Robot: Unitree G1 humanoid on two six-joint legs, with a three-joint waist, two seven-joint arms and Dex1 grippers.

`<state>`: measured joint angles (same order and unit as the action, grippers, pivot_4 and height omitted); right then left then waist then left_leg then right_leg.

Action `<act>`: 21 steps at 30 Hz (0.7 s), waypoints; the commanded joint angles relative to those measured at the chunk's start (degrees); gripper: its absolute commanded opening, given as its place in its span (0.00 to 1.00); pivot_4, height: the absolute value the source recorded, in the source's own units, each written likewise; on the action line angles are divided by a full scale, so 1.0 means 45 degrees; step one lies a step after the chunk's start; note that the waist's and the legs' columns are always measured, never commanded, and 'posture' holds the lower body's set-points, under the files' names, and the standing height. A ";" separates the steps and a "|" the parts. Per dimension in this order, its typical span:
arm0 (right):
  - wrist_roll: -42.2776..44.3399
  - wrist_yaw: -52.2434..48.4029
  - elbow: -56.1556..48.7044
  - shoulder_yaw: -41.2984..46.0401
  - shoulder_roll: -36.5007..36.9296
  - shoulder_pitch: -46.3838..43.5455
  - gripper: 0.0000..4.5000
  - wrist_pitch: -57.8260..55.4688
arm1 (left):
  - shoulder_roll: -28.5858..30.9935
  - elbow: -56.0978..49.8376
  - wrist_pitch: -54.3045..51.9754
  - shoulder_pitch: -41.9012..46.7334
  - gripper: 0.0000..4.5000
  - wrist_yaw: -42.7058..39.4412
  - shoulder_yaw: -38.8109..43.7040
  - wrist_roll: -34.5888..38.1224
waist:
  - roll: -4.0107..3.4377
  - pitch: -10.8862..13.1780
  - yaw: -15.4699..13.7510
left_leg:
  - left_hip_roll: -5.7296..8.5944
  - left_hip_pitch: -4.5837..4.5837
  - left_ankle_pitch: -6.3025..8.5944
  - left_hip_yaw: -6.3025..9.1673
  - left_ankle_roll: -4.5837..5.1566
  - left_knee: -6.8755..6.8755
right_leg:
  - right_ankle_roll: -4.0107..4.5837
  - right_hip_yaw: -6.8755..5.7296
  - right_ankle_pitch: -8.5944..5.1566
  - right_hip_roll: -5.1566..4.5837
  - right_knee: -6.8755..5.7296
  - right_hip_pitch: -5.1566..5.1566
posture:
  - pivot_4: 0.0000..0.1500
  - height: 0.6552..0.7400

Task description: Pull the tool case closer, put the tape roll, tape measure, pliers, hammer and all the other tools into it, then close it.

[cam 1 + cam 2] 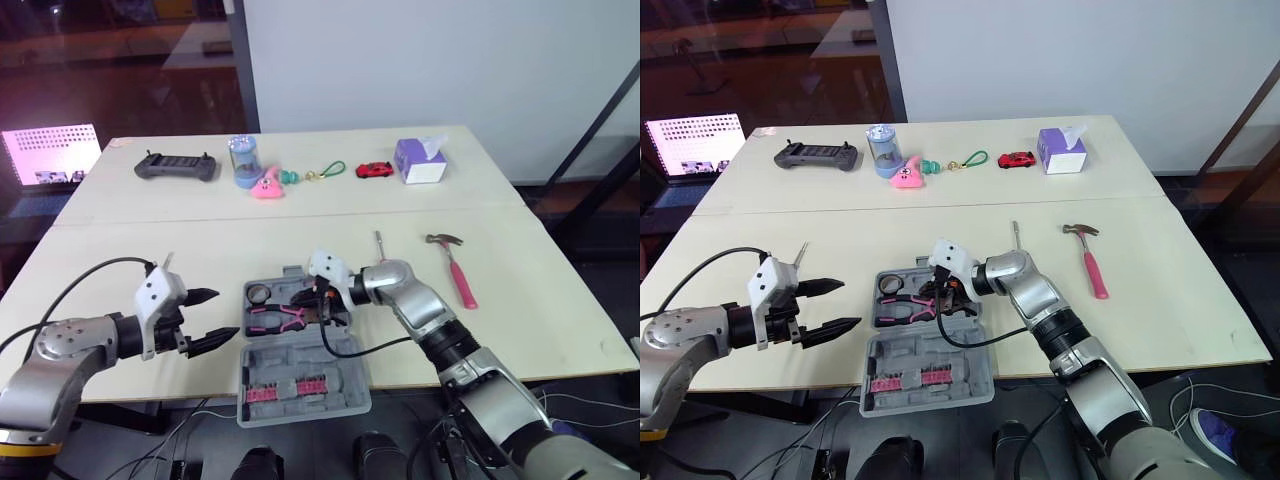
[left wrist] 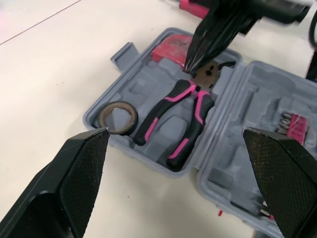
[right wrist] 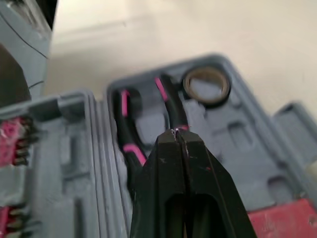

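At the left of the tabletop (image 1: 110, 250), the left end effector (image 1: 224, 315) hovers just beside the tool case (image 1: 292, 362). Its two fingers are spread wide and hold nothing. They point at the case's left wall, which I judge to be a ready stance for steadying or nudging the case.

The case lies open near the front edge, close under both arms. Its tray half is farther back and its lid half is toward the robot, with a row of pink bits (image 1: 285, 390) clipped in the lid. In the tray's left corner the tape roll (image 2: 118, 117) sits flat in its round recess. Right of it the pliers (image 2: 181, 119) lie in their moulded slot, pink handles toward the roll and head to the right.

The right end effector (image 3: 177, 133) is pinched fully closed with nothing between its fingers. Its tips are at the pliers' head, touching or just above it; I cannot tell which. It looks like a press to seat the pliers. Next to those tips a red block (image 2: 171, 47), probably the tape measure, fills a neighbouring compartment.

Further right, outside the case, a screwdriver (image 1: 381, 245) and the hammer (image 1: 455, 265) lie on the tabletop, not yet packed. Both are well apart from the left end effector and nearer the right arm.
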<state>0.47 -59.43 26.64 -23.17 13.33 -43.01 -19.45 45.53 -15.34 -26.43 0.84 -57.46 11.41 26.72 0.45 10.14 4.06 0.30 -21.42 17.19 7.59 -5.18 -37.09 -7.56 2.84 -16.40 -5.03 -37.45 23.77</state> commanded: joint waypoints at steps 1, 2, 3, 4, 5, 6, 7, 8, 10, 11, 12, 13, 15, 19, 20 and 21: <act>-0.1080 0.0570 0.1682 -0.0782 -0.0227 -0.0027 0.01 0.0014 | 0.0234 -0.0085 -0.0280 0.0041 1.00 -0.0116 0.0112 0.0259 | -0.0006 -0.0003 0.0007 | 0.0000 0.0001 0.0000 0.0000 0.0000 0.0001 | 0.0000 0.0000 0.0000 0.0000 0.0000 -0.0001 | 1.00 1.00; -0.1300 0.0710 0.2203 -0.0940 -0.0309 0.0016 0.01 -0.0118 | 0.0234 -0.0039 -0.0237 -0.0011 1.00 -0.0153 0.0104 0.0222 | -0.0008 -0.0010 0.0021 | 0.0000 0.0005 0.0000 -0.0003 0.0000 0.0001 | 0.0000 0.0001 0.0000 0.0000 0.0000 -0.0002 | 1.00 1.00; -0.1309 0.0832 0.2509 -0.0929 -0.0460 0.0089 0.01 -0.0300 | 0.0213 0.0043 -0.0142 -0.0108 1.00 -0.0198 0.0128 0.0179 | -0.0006 -0.0024 0.0039 | 0.0000 0.0022 0.0000 -0.0003 0.0001 0.0002 | 0.0000 0.0001 0.0000 0.0001 0.0000 -0.0015 | 1.00 1.00; -0.1290 0.0887 0.2628 -0.0919 -0.0567 0.0155 0.01 -0.0337 | 0.0184 0.0148 -0.0077 -0.0199 1.00 -0.0208 0.0159 0.0135 | -0.0005 -0.0034 0.0045 | -0.0002 0.0055 0.0001 -0.0002 0.0003 0.0007 | 0.0001 0.0001 -0.0001 0.0006 0.0000 -0.0044 | 1.00 1.00; -0.1275 0.0881 0.2624 -0.0918 -0.0636 0.0208 0.01 -0.0375 | 0.0187 0.0251 -0.0001 -0.0303 1.00 -0.0199 0.0168 0.0035 | -0.0006 -0.0037 0.0043 | -0.0002 0.0100 0.0007 -0.0003 0.0012 0.0021 | 0.0003 0.0001 -0.0002 0.0006 0.0002 -0.0082 | 1.00 1.00; -0.1217 0.0865 0.2524 -0.0879 -0.0691 0.0253 0.01 -0.0445 | 0.0227 0.0323 0.0125 -0.0447 1.00 -0.0248 0.0147 -0.0090 | -0.0006 -0.0037 0.0035 | -0.0002 0.0160 0.0020 -0.0004 0.0036 0.0030 | 0.0004 0.0001 -0.0002 0.0006 0.0005 -0.0135 | 1.00 1.00; -0.1182 0.0901 0.2445 -0.0817 -0.0728 0.0271 0.01 -0.0516 | 0.0239 0.0367 0.0218 -0.0546 1.00 -0.0280 0.0140 -0.0151 | -0.0009 -0.0040 0.0036 | -0.0003 0.0218 0.0031 -0.0009 0.0055 0.0038 | 0.0013 0.0001 -0.0008 0.0006 0.0008 -0.0180 | 1.00 1.00; -0.1172 0.0970 0.2379 -0.0756 -0.0747 0.0273 0.01 -0.0592 | 0.0230 0.0397 0.0272 -0.0613 1.00 -0.0297 0.0153 -0.0157 | -0.0009 -0.0042 0.0036 | -0.0005 0.0252 0.0039 -0.0010 0.0071 0.0039 | 0.0019 0.0002 -0.0012 0.0008 0.0011 -0.0214 | 1.00 1.00; -0.1237 0.1024 0.2245 -0.0711 -0.0686 0.0234 0.01 -0.0493 | 0.0214 0.0514 0.0413 -0.0691 1.00 -0.0354 0.0150 -0.0195 | -0.0008 -0.0045 0.0018 | -0.0009 0.0263 0.0041 -0.0005 0.0074 0.0036 | 0.0021 0.0001 -0.0013 0.0016 0.0010 -0.0225 | 1.00 1.00; -0.1161 0.1063 0.2102 -0.0564 -0.0655 0.0189 0.01 -0.0365 | 0.0202 0.0564 0.0483 -0.0703 1.00 -0.0365 0.0143 -0.0219 | -0.0009 -0.0048 0.0015 | -0.0010 0.0263 0.0041 -0.0004 0.0074 0.0034 | 0.0021 0.0001 -0.0013 0.0016 0.0008 -0.0225 | 1.00 1.00; -0.1004 0.1064 0.1893 -0.0351 -0.0619 0.0143 0.01 -0.0127 | 0.0189 0.0609 0.0519 -0.0699 1.00 -0.0368 0.0140 -0.0228 | -0.0009 -0.0048 0.0012 | -0.0010 0.0263 0.0041 -0.0005 0.0074 0.0031 | 0.0021 0.0001 -0.0013 0.0016 0.0007 -0.0225 | 1.00 1.00; -0.0696 0.1013 0.1595 -0.0012 -0.0608 0.0098 0.01 0.0092 | 0.0164 0.0654 0.0548 -0.0678 1.00 -0.0380 0.0155 -0.0209 | -0.0010 -0.0048 0.0009 | -0.0010 0.0262 0.0041 -0.0004 0.0074 0.0031 | 0.0021 0.0001 -0.0013 0.0016 0.0007 -0.0225 | 1.00 1.00; 0.0208 0.0727 0.0648 0.0966 -0.0519 0.0030 0.01 0.0898 | 0.0080 0.0851 0.0549 -0.0561 1.00 -0.0376 0.0271 -0.0090 | -0.0012 -0.0040 -0.0004 | -0.0010 0.0248 0.0041 -0.0003 0.0073 0.0031 | 0.0020 0.0001 -0.0013 0.0015 0.0006 -0.0213 | 1.00 1.00; 0.0702 0.0020 -0.1205 0.1755 0.0668 0.0277 0.01 0.2023 | 0.0109 0.1384 0.1114 -0.0529 1.00 -0.0586 0.0203 -0.0350 | -0.0018 -0.0028 -0.0038 | -0.0006 0.0153 0.0039 -0.0006 0.0070 0.0019 | 0.0017 0.0001 -0.0011 0.0003 0.0006 -0.0131 | 1.00 1.00; 0.0684 -0.0069 -0.1488 0.1842 0.1040 0.0345 0.01 0.2046 | 0.0123 0.1526 0.1376 -0.0561 1.00 -0.0622 0.0146 -0.0504 | -0.0014 -0.0031 -0.0039 | -0.0006 0.0124 0.0038 -0.0007 0.0067 0.0015 | 0.0017 0.0000 -0.0011 0.0001 0.0007 -0.0106 | 1.00 1.00; 0.0736 -0.0180 -0.1734 0.1944 0.1365 0.0419 0.01 0.1847 | 0.0141 0.1684 0.1642 -0.0589 1.00 -0.0638 0.0067 -0.0688 | -0.0012 -0.0032 -0.0040 | -0.0006 0.0113 0.0038 -0.0005 0.0067 0.0012 | 0.0017 -0.0002 -0.0011 0.0001 0.0008 -0.0098 | 1.00 1.00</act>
<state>2.60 -59.13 21.94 -15.93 18.33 -41.05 -11.38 45.68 -7.90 -21.56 -1.84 -59.81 11.43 24.65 0.39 10.00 3.88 0.27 -20.91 17.36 7.57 -4.88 -37.03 -7.48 2.83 -16.44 -5.02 -37.40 23.33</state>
